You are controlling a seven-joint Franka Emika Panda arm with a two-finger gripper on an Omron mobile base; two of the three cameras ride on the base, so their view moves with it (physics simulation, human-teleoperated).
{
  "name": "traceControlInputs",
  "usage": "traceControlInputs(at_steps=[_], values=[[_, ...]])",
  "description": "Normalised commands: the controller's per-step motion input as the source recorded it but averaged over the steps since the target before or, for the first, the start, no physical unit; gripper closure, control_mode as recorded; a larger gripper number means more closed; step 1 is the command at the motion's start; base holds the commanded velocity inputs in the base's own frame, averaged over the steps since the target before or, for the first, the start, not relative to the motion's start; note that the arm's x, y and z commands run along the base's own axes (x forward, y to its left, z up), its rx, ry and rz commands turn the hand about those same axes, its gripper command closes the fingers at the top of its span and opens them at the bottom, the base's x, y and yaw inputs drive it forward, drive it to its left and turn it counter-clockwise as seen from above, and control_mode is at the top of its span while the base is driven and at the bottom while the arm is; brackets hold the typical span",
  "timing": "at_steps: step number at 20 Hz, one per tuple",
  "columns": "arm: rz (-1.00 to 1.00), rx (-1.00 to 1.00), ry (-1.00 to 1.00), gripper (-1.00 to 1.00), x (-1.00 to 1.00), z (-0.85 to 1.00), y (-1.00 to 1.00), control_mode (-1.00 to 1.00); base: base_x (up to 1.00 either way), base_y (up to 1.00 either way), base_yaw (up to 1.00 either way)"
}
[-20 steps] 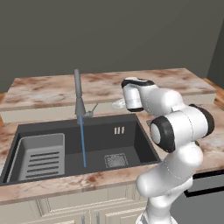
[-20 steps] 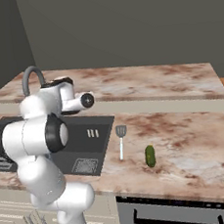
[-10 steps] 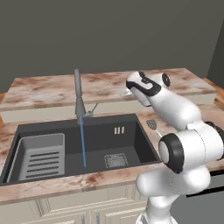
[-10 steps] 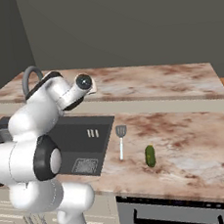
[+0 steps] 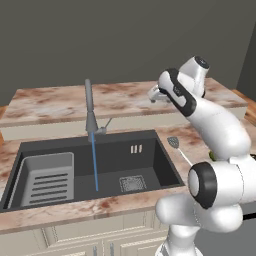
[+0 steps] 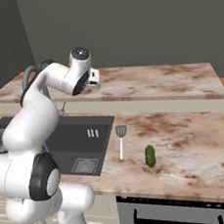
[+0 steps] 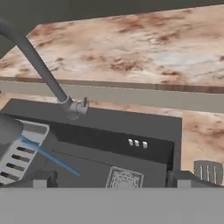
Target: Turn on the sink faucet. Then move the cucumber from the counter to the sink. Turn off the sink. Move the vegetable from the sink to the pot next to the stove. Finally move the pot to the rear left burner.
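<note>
The right base view gives the clearest look at the cucumber (image 6: 150, 156): it lies on the counter (image 6: 196, 139) to the right of the sink (image 6: 82, 137), just beside a slotted metal spatula (image 6: 121, 140) and apart from it. In the left base view the robot's arm covers most of the cucumber, leaving a sliver of green (image 5: 212, 156) at the arm's edge, while the spatula (image 5: 176, 146) shows beside the sink (image 5: 60, 150) rim. That view shows what the right one hides: the sink faucet (image 5: 89, 112) upright at the back of the basin, a thin blue stream of water (image 5: 94, 162) falling from it to the floor near the square drain grate (image 5: 132, 183), and the ribbed rack insert (image 5: 47, 177) on the left.

The gripper (image 5: 156, 94) is raised in front of the back ledge, small and partly behind the wrist. In the hand view its two fingertips (image 7: 39, 179) stand wide apart at the bottom with nothing between them, looking down on the faucet (image 7: 39, 65), the stream, the grate and the spatula head (image 7: 209, 170), cut off at the right edge.
</note>
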Motion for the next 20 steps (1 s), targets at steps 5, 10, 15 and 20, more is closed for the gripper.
traceControlInputs(at_steps=[5, 10, 15, 20], values=[[-0.15, 0.0, 0.18, -1.0, -0.93, -0.2, -0.45, -1.0, 0.0, 0.0, 0.0], [-0.19, 0.0, 0.16, -1.0, -0.87, -0.45, -0.53, -1.0, 0.0, 0.0, 0.0], [-0.18, 0.0, 0.13, -1.0, -0.78, -0.57, -0.7, -1.0, 0.0, 0.0, 0.0], [-0.15, 0.0, 0.13, -1.0, -0.49, -0.41, -0.91, -1.0, 0.0, 0.0, 0.0]])
